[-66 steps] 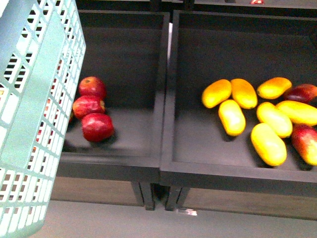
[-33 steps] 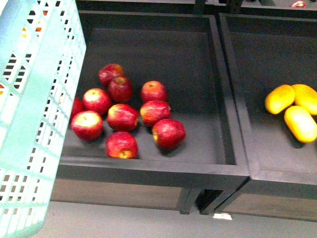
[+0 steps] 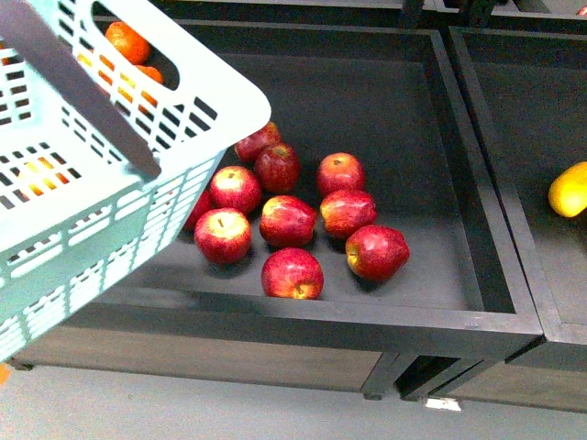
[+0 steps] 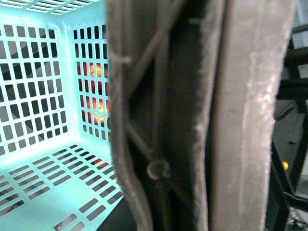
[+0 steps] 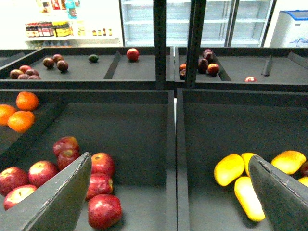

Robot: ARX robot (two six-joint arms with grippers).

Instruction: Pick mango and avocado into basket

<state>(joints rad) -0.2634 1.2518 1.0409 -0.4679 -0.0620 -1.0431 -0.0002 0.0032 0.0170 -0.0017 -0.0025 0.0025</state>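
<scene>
My right pincer hangs spread wide and empty, the mango lying ahead within its gap, untouched. My left pincer clasps the basket.

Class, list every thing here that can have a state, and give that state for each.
basket: tilted, lifted off the floor.
right gripper: open, empty.
mango: lying in its bin, not picked.
avocado: lying in a back bin, not picked.
apples: lying loose in their bin, untouched.
</scene>
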